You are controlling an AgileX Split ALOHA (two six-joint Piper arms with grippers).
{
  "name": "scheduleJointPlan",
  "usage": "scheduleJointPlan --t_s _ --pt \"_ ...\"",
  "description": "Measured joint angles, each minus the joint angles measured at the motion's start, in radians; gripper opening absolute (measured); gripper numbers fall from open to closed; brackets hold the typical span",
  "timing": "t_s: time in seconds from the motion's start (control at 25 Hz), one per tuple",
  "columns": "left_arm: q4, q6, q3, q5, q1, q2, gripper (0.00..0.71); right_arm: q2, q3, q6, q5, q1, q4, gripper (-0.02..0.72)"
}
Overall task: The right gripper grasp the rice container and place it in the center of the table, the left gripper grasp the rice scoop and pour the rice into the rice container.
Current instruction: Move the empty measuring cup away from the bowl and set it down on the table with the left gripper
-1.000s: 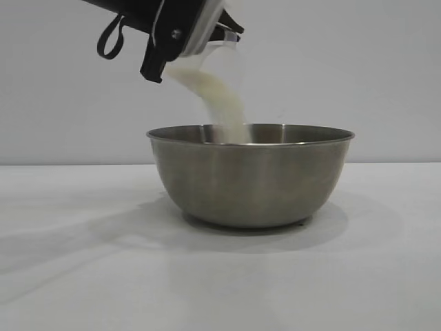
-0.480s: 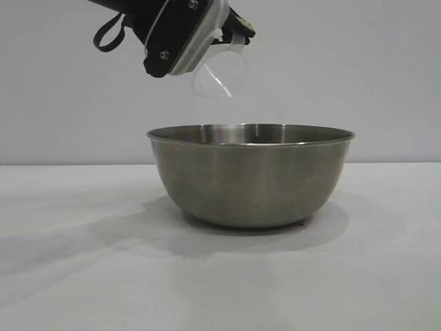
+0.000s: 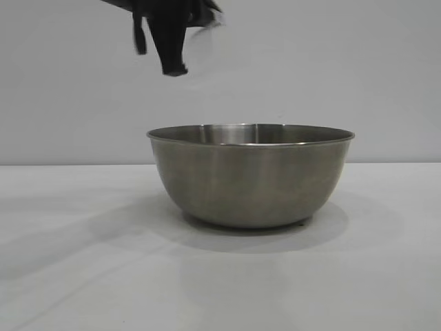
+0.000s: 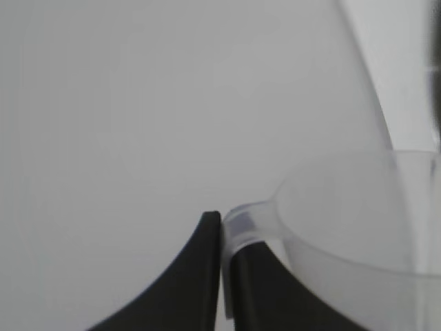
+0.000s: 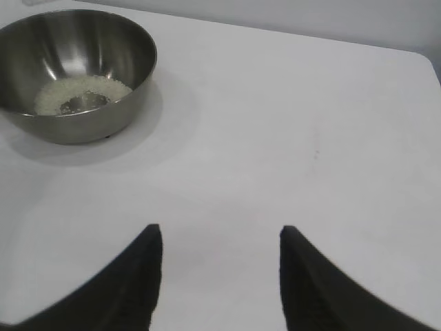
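Note:
The steel rice container point(image 3: 251, 176) stands on the white table point(image 3: 76, 276). In the right wrist view the container point(image 5: 124, 55) holds a heap of rice point(image 5: 83, 93) at its bottom. My left gripper point(image 3: 173, 41) hangs high above the container's left rim, at the top edge of the exterior view. In the left wrist view it point(image 4: 222, 227) is shut on the handle of the translucent rice scoop point(image 4: 344, 227), which looks empty. My right gripper point(image 5: 220, 238) is open and empty, high over bare table, well away from the container.
A plain grey wall stands behind the table. The table's far edge and a rounded corner point(image 5: 420, 58) show in the right wrist view.
The rice stream stopped after the first frame. The left gripper has since swung the scoop up and turned it away, so that only its dark fingers show at the top edge.

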Motion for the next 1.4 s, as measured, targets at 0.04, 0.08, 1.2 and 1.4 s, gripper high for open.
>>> scheduleJointPlan --t_s 0.04,0.08,1.2,1.4 --pt "-0.08 -0.112 0.0 0.0 0.01 0.0 0.0 0.0 0.0 0.0 0.0 0.0 0.0 0.371" --pt "-0.138 -0.245 0.0 0.006 0.021 -0.006 0.0 0.0 0.0 0.0 0.0 0.0 0.0 0.371" --pt "0.208 -0.96 0.402 -0.35 0.363 0.266 0.0 0.0 0.0 0.0 0.0 0.0 0.0 0.219" --pt "0.208 -0.96 0.471 -0.351 0.363 0.273 0.048 0.0 0.0 0.0 0.0 0.0 0.0 0.219"
